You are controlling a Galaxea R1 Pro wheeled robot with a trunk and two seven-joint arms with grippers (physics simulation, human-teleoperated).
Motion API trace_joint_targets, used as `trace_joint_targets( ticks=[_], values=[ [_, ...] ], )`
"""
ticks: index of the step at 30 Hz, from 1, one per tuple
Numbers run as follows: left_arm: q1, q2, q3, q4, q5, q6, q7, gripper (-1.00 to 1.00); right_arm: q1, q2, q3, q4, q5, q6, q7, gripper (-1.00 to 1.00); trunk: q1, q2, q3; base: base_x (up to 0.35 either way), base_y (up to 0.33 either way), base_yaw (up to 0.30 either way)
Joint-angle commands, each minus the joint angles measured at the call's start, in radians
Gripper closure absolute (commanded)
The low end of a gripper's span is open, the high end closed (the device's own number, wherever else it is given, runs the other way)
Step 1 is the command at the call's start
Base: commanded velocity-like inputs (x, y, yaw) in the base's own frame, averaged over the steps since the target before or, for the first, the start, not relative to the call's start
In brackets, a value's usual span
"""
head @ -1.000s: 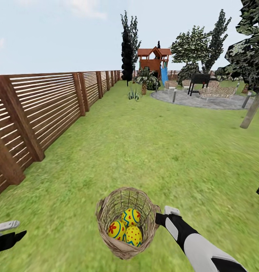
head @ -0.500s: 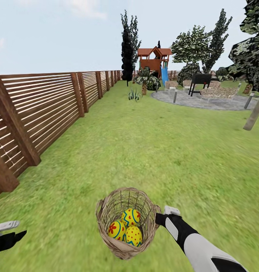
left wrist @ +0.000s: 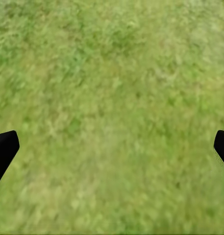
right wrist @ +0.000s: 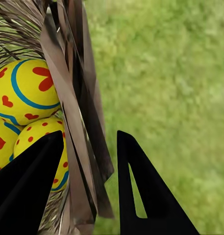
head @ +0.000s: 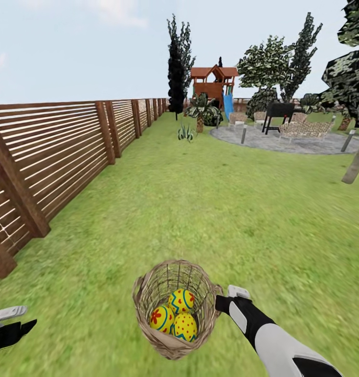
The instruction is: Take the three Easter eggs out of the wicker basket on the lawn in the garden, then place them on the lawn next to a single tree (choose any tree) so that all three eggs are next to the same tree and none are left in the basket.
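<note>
Your right gripper [right wrist: 87, 196] has its jaws clamped over the rim of the wicker basket [head: 174, 309], one finger inside against the weave, the other outside; in the head view that arm reaches the basket's right-hand rim. All three Easter eggs [head: 175, 315] lie together at the bottom of the basket, touching one another: yellow, with blue lines and red hearts or dots. In the right wrist view two of them press against the inner wall just beside the inside finger.

Your left gripper [left wrist: 112, 147] hangs well to the left of the basket with its jaws spread wide and nothing between them, only grass below.

The lawn [head: 211, 209] is short, mottled green grass spreading in every direction from the basket. A brown slatted fence [head: 59, 152] runs along the left of the basket and away into the distance. Far beyond the basket stand a wooden playhouse [head: 213, 84] with a blue slide, a short palm [head: 200, 110], and a grey paved area [head: 289, 140] with seats and a grill. To the far right, a pale leaning trunk [head: 356, 166] rises under a dark, angular crown.
</note>
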Motion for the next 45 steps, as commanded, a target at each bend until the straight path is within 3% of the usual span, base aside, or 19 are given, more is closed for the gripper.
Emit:
trace_joint_targets(
  ticks=[1,39,41,43,45],
  values=[
    [-0.001,0.000,0.002,-0.001,0.004,0.007,-0.003,-1.00,-0.001,0.002,-0.004,-0.003,-0.014,0.004,-0.004,1.00,0.001,-0.001,0.000,0.332,0.000,-0.042],
    [-0.001,0.000,0.000,0.007,0.001,0.007,0.000,-1.00,-0.001,0.016,-0.004,-0.003,-0.014,0.003,-0.004,1.00,0.001,-0.001,0.009,0.332,0.000,-0.036],
    [-0.002,-0.001,0.001,0.008,-0.029,0.007,0.001,-1.00,-0.001,0.016,-0.005,-0.003,-0.014,0.003,-0.004,1.00,0.001,-0.001,0.009,0.332,0.000,0.000],
    [-0.002,-0.001,0.005,0.009,-0.092,0.007,0.000,-1.00,-0.001,0.016,-0.005,-0.003,-0.014,0.003,-0.004,1.00,0.001,-0.001,0.009,0.332,0.000,0.000],
    [-0.002,-0.003,0.007,0.011,-0.128,0.006,0.000,-1.00,-0.001,0.016,-0.005,-0.003,-0.014,0.003,-0.004,1.00,0.001,-0.001,0.009,0.333,0.000,0.000]
  ],
)
